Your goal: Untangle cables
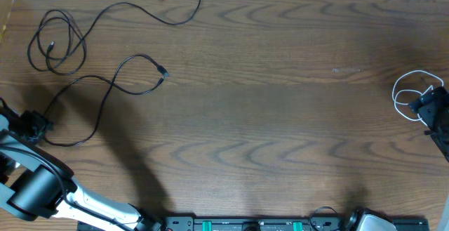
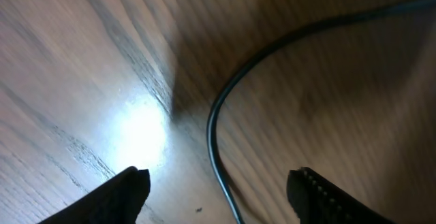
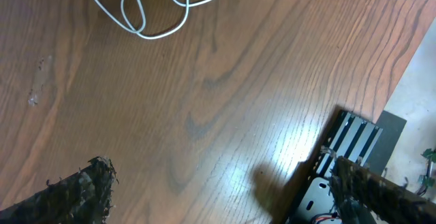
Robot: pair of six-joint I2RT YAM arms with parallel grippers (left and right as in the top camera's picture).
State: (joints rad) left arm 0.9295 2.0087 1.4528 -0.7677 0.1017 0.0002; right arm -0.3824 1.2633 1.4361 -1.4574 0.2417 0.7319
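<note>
Left gripper (image 1: 31, 127) sits low at the left edge of the table (image 1: 266, 119), with its jaws apart. In its wrist view the two dark fingers (image 2: 126, 193) stand on either side of the lower black cable (image 2: 212, 135). The cable curves down between them over the table's wood and touches neither finger, so nothing is clamped.

From overhead, this cable makes a long narrow loop on the left part of the table. It runs from beside the left gripper out to a small plug (image 1: 163, 72) further toward the middle of the table. The upper black cable (image 1: 56, 45) lies in the table's far left corner. It is coiled in a few overlapping rings, and one long strand wanders off along the far edge to a plug end. The two black cables lie near each other, but whether they touch is too fine to tell. The middle of the table is bare wood grain.

Near the right edge of the table, the white cable (image 1: 409, 94) lies in a small loose coil, its rings crossing one another. The right gripper (image 1: 428, 106) is just beside it, right at that edge. In the right wrist view its fingers (image 3: 88, 190) are spread wide above the tabletop with nothing between them, and the white cable lies well ahead of them, untouched.
</note>
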